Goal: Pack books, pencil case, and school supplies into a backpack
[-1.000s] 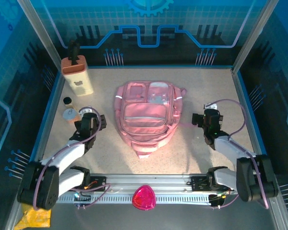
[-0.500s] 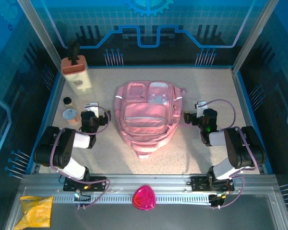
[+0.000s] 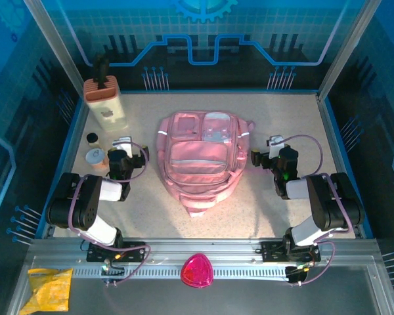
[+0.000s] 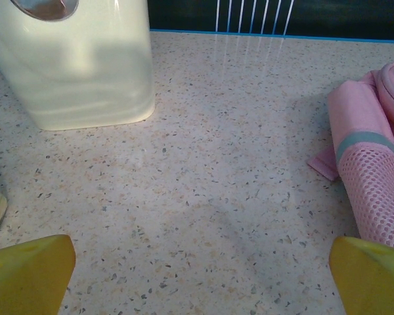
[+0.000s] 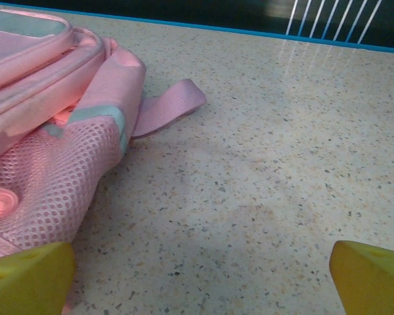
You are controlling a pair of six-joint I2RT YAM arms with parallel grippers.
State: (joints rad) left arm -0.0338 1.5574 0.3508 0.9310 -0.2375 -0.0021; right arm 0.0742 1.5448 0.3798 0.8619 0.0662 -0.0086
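Overhead, speckled tabletop (image 3: 282, 111), blue walls (image 3: 249, 26), backpack (image 3: 200, 161) central, left end effector (image 4: 200, 262) and right end effector (image 5: 200, 262) each agape.

Bright overhead light; streaky glare on the table (image 4: 249, 59); near corners seem blurred.

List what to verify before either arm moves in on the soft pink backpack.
1. Left gripper open, nothing held: ok.
2. Right gripper open, nothing held: ok.
3. Soft pink backpack lying flat on the speckled table, between the two arms: ok.
4. Backpack's main zip open for loading: cannot tell.
5. Tall beige box with reddish-brown top and small round jars apart from the left gripper: ok.
6. Loose pink strap apart from the right gripper: ok, though it might snag on approach.
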